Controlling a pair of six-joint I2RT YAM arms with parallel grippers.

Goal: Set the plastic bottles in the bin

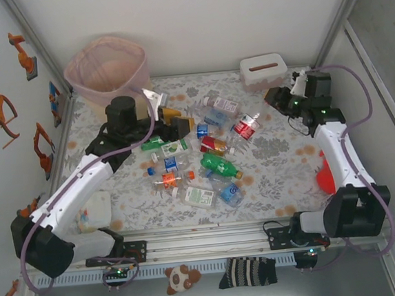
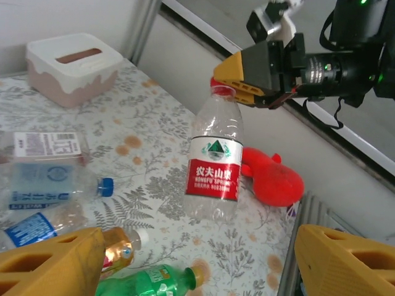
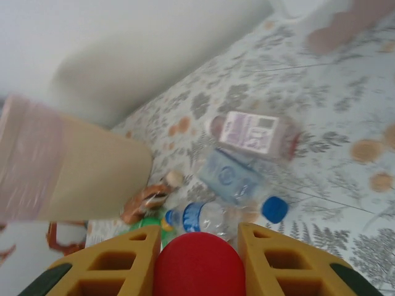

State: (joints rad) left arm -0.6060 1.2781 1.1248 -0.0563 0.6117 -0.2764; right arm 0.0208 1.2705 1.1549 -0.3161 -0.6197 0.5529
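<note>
Looks early in the job — over a dozen plastic bottles (image 1: pixel 220 165) lying strewn across the flowered table (image 1: pixel 283 175), none clearly inside the pink bin (image 1: pixel 107 69) in the far-left corner; cannot tell what lies at its bottom.

Has one bottle in hand, though: right gripper (image 2: pixel 245 86) clamped on the red cap (image 3: pixel 197 265) of a clear Nongfu Spring bottle (image 2: pixel 215 166), held upright beside the pile and well apart from the bin. Hard to say whether it hangs clear of the table.

Left gripper (image 1: pixel 176 120) with fingers wide apart and nothing between them, poised over the bin-side edge of the pile.

Leaves nearly everything to carry.

Around the work: a white-and-pink tissue box (image 1: pixel 263 71) and a red toy (image 2: pixel 274 179).

Likely in the way — the left arm (image 1: pixel 82 179) and the heap of bottles, both between the held bottle and the bin.
</note>
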